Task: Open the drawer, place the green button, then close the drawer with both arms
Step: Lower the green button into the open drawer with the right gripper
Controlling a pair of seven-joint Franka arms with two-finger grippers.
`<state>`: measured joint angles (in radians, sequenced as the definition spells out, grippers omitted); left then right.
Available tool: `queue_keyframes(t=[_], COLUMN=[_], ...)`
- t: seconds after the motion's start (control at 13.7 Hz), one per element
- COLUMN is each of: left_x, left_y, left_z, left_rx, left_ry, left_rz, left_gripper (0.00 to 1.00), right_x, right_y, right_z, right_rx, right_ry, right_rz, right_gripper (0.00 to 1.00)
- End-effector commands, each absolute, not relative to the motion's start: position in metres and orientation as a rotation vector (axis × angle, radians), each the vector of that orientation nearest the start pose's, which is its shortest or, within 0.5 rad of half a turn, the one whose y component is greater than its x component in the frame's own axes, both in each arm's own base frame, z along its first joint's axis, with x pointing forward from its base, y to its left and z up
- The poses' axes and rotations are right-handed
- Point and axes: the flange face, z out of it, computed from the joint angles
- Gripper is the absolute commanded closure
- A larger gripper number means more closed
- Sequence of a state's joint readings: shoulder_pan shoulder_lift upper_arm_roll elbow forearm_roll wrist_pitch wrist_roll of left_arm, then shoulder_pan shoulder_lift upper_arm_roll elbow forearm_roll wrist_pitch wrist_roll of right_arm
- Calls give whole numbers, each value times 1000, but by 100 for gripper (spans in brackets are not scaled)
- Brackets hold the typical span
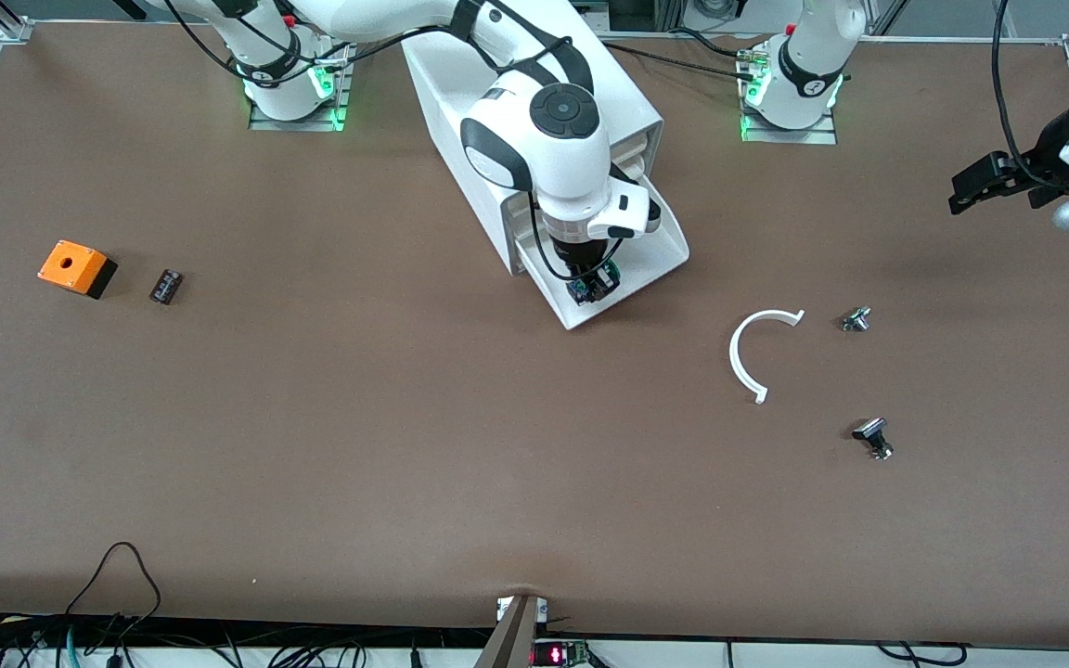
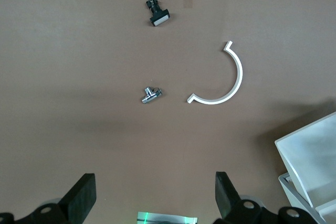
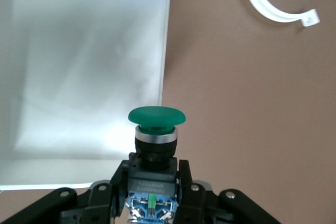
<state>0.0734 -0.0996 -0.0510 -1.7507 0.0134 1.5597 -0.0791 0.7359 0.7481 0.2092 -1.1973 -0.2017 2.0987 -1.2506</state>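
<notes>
Right gripper [image 1: 593, 281] hangs over the pulled-out drawer [image 1: 660, 250], fingers clamped on the button [image 1: 596, 283]. Front view: the drawer juts from the bottom of the white cabinet [image 1: 460, 102], its open tray toward the front camera. The right arm's wrist covers most of the tray. Left gripper [image 1: 985, 181] waits in the air over the left arm's end of the table, fingers spread. On the table [image 1: 405, 445], a white half-ring [image 1: 740, 351] lies nearer the camera than the drawer, toward the left arm's end. A small silver part [image 1: 856, 319] lies just beside the ring's upper tip. A black flat-headed part [image 1: 873, 437] lies nearer the camera than the silver part. An orange box [image 1: 76, 267] and a small dark block [image 1: 165, 286] sit near each other at the right arm's end.

Left wrist view: both fingers [image 2: 227, 192] wide apart, nothing between them. Below lie the half-ring [image 2: 231, 88], silver part [image 2: 150, 95] and flat-headed part [image 2: 158, 13], all apart from one another. A corner of the drawer [image 2: 310, 156] shows at the edge.

Right wrist view: the button [image 3: 156, 121] stands upright in the gripper [image 3: 153, 179], green cap up, black-and-blue body pinched between the fingers. White drawer floor [image 3: 89, 66] lies beneath, its edge running just past the cap. Half-ring [image 3: 273, 3] lies on bare table well apart.
</notes>
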Motion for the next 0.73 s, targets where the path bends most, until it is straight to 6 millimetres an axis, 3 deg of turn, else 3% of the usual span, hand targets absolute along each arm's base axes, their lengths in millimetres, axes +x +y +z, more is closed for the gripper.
queue_keyframes(t=[0.0, 0.29, 0.66], left_x=[521, 521, 519], left_y=[5, 9, 18], left_z=[592, 596, 595], left_rx=[-3079, -3079, -3077], left_ry=[-196, -212, -250], left_rz=[162, 148, 158], left_gripper=[0, 0, 0], right_x=[482, 469, 457], right_y=[594, 613, 618], right_z=[358, 322, 278], right_rx=[1299, 1277, 1259], right_ry=[2760, 2784, 2814], right_rz=[204, 221, 135], right_gripper=[100, 100, 100])
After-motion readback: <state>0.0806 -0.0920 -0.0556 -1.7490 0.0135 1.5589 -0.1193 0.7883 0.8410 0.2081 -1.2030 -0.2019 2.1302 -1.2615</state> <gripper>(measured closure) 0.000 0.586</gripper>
